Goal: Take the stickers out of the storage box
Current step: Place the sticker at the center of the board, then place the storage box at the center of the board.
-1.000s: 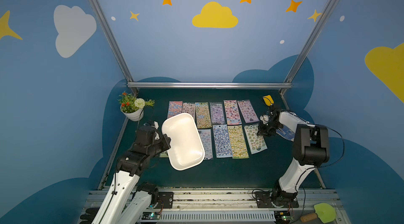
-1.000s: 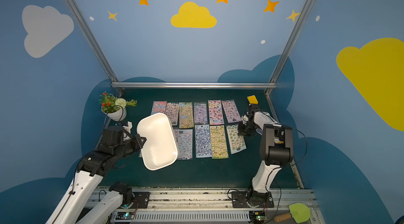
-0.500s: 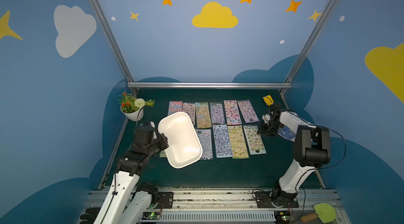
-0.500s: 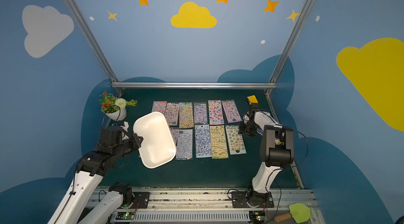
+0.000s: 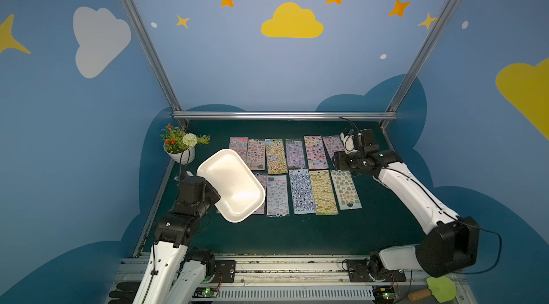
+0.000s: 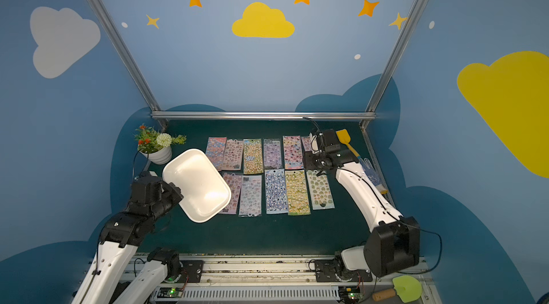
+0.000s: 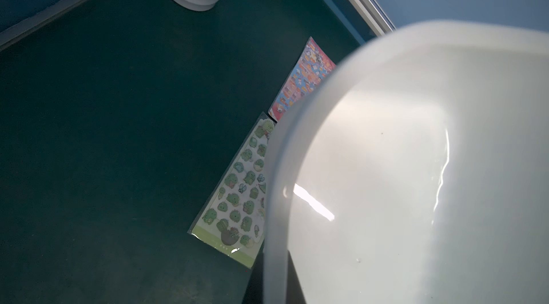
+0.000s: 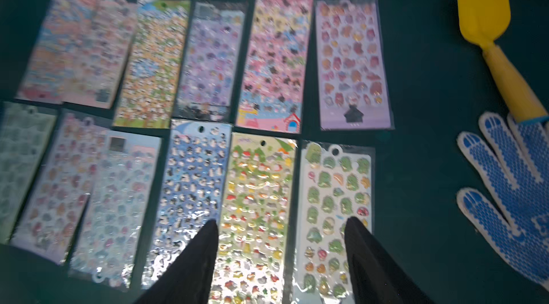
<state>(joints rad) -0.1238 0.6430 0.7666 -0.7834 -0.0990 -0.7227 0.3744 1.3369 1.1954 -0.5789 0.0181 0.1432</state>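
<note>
Storage box: the white storage box (image 5: 231, 185) is held tilted at the left of the bench (image 5: 297, 234), its open side turned up toward both top views, hiding the left ends of both sticker rows.
Left jaws: clamped shut on the box's near rim.
Stickers: the stickers (image 5: 301, 191) lie flat on the bench in two rows, outside the box; some left-hand sheets overlap at their edges.
Right jaws: spread open, holding nothing, above the right-hand sheets of the near row.
Also pictured: a flower pot (image 5: 180, 155) in the far left corner; a yellow spatula (image 6: 344, 137) and a blue-dotted glove (image 8: 511, 186) along the right edge.
</note>
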